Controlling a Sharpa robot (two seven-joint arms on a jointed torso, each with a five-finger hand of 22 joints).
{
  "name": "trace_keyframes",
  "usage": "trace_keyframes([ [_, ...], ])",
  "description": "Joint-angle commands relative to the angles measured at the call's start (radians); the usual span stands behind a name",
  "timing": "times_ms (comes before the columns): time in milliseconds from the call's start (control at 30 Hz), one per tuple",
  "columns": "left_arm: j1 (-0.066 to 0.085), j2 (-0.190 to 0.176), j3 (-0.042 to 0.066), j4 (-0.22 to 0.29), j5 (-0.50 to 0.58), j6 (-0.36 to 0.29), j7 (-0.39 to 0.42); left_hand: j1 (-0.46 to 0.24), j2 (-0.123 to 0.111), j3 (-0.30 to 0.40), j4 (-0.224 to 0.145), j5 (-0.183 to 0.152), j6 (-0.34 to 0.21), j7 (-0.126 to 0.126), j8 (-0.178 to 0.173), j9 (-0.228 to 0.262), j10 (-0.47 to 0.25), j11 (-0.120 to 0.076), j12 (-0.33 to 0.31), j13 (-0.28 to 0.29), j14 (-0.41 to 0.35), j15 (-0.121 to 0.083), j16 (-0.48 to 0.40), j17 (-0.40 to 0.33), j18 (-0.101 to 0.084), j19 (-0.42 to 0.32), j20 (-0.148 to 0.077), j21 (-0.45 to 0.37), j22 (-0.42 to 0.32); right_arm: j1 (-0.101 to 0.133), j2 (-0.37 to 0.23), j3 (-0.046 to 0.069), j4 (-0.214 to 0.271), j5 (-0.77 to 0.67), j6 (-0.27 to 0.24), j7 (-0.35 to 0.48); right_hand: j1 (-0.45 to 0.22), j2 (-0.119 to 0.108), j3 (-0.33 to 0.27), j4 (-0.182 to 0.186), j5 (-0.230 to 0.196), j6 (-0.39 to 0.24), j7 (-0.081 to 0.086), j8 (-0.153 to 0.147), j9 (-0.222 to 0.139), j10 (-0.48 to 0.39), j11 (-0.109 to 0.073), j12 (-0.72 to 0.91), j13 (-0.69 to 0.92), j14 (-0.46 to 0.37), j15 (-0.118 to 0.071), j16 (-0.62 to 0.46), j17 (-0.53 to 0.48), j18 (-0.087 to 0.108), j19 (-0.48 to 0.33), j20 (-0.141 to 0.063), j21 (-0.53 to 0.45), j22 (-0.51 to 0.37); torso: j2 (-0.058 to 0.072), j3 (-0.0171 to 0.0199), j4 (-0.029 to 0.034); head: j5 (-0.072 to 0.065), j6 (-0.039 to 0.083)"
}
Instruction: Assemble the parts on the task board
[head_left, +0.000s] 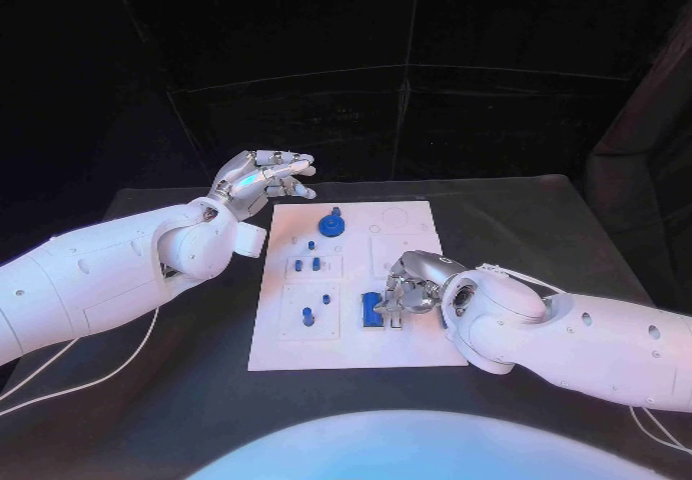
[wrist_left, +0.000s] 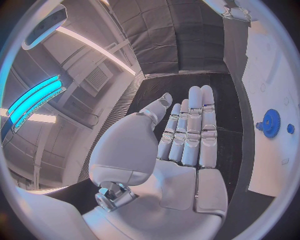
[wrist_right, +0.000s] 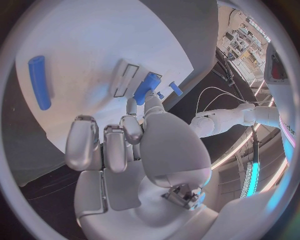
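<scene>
Leaning over the near right part of the white board (head_left: 361, 350), the right hand (head_left: 408, 290) has its fingers curled down around a blue block (head_left: 374, 308) that sits in a slot there; from behind the wrist, thumb and a fingertip (wrist_right: 152, 102) touch that block (wrist_right: 145, 87), though I cannot tell whether they truly pinch it. A blue rod (wrist_right: 39, 81) lies loose on the board, well apart from the hand. Further in, small blue pegs (head_left: 307, 265) stand in the middle recesses, and a blue gear (head_left: 332, 224) sits near the far edge. Beyond that, the left hand (head_left: 267, 180) hangs above the board's far left corner, holding nothing, its fingers (wrist_left: 197, 125) straight and side by side.
</scene>
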Motion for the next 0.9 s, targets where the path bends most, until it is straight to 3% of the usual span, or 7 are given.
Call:
trace_keyframes([
  [33,0.002,-0.001,0.0,0.001,0.002,0.011,0.006,-0.005,0.007,-0.006,0.0,0.003,-0.003,-0.004,0.004,-0.001,-0.001,-0.005,0.002,-0.002,-0.004,0.0,-0.004,0.001,0.004,0.006,0.003,-0.004,-0.001,0.002,-0.01,0.001,0.009,-0.011,-0.031,0.026,-0.002,0.011,-0.005,-0.002,0.019,-0.005,-0.006,0.002,0.001,0.002,-0.001,0.001,-0.002,0.063,-0.003,-0.006,0.036,-0.01,-0.001,-0.004,-0.001,-0.002,0.0,0.0015,-0.0009,-0.001,0.0],
  [133,0.002,-0.002,0.0,0.001,0.002,0.011,0.006,-0.005,0.007,-0.006,0.0,0.003,-0.003,-0.004,0.004,-0.001,-0.001,-0.005,0.002,-0.002,-0.004,0.0,-0.004,0.001,0.004,0.006,0.003,-0.004,-0.001,0.002,-0.033,0.001,0.026,0.009,-0.068,0.067,-0.011,0.014,-0.017,0.003,0.049,-0.02,0.0,-0.008,-0.003,-0.003,0.003,-0.006,-0.007,0.062,0.0,-0.009,0.031,-0.01,-0.003,-0.002,-0.005,-0.007,-0.001,0.0013,-0.0021,-0.003,-0.001],
  [233,0.002,-0.004,0.0,0.002,0.002,0.011,0.007,-0.005,0.007,-0.006,0.0,0.003,-0.003,-0.004,0.004,-0.001,-0.001,-0.005,0.002,-0.002,-0.004,0.0,-0.004,0.001,0.004,0.006,0.003,-0.004,-0.001,0.002,-0.074,0.001,0.054,0.027,-0.101,0.105,-0.018,0.017,-0.028,0.009,0.074,-0.06,0.014,-0.038,-0.017,-0.006,0.014,-0.011,-0.01,0.061,0.008,-0.01,0.03,-0.01,-0.005,0.002,-0.007,-0.01,-0.002,0.0005,-0.0026,-0.007,0.001],
  [400,0.002,-0.005,0.0,0.002,0.002,0.009,0.007,-0.004,0.008,-0.005,-0.001,0.003,-0.003,-0.004,0.004,-0.001,-0.001,-0.006,0.003,-0.002,-0.004,0.0,-0.004,0.001,0.004,0.007,0.003,-0.004,-0.002,0.005,-0.169,0.002,0.103,0.049,-0.117,0.127,-0.021,0.026,-0.041,0.015,0.092,-0.075,0.026,-0.072,-0.033,-0.009,0.026,-0.015,-0.011,0.062,0.018,-0.01,0.033,-0.01,-0.005,0.012,-0.007,-0.009,-0.004,-0.0018,-0.0031,-0.019,0.006],
  [533,0.002,-0.007,0.0,0.004,0.002,0.008,0.008,-0.004,0.008,-0.005,-0.001,0.003,-0.003,-0.004,0.005,-0.001,-0.001,-0.006,0.003,-0.002,-0.004,0.0,-0.004,0.001,0.004,0.007,0.003,-0.004,-0.002,0.008,-0.236,0.002,0.128,0.053,-0.1,0.113,-0.028,0.03,-0.05,0.022,0.109,-0.067,0.027,-0.08,-0.038,-0.008,0.026,-0.014,-0.01,0.062,0.02,-0.009,0.034,-0.01,-0.004,0.015,-0.006,-0.007,-0.002,-0.0009,-0.0055,-0.033,0.009],
  [700,0.001,-0.008,0.0,0.005,0.002,0.008,0.009,-0.004,0.008,-0.005,-0.001,0.003,-0.003,-0.004,0.005,-0.001,-0.001,-0.006,0.003,-0.001,-0.004,0.0,-0.004,0.001,0.004,0.007,0.003,-0.004,-0.002,0.008,-0.269,0.001,0.115,0.026,-0.063,0.075,-0.03,0.033,-0.057,0.027,0.115,-0.052,0.024,-0.083,-0.039,-0.007,0.025,-0.014,-0.009,0.062,0.019,-0.008,0.035,-0.01,-0.003,0.016,-0.004,-0.004,0.0,0.0015,-0.008,-0.055,0.013],
  [900,0.001,-0.007,0.0,0.005,0.002,0.01,0.009,-0.004,0.008,-0.005,-0.001,0.003,-0.003,-0.004,0.005,-0.001,-0.001,-0.006,0.003,-0.001,-0.004,0.0,-0.004,0.001,0.004,0.007,0.003,-0.004,-0.002,0.006,-0.271,0.001,0.096,-0.008,0.001,0.027,-0.044,0.039,-0.073,0.044,0.118,-0.025,0.018,-0.085,-0.041,-0.001,0.02,-0.006,-0.002,0.064,0.016,-0.004,0.042,-0.011,-0.001,0.014,0.001,0.004,0.001,0.0026,-0.002,-0.065,0.015],
])
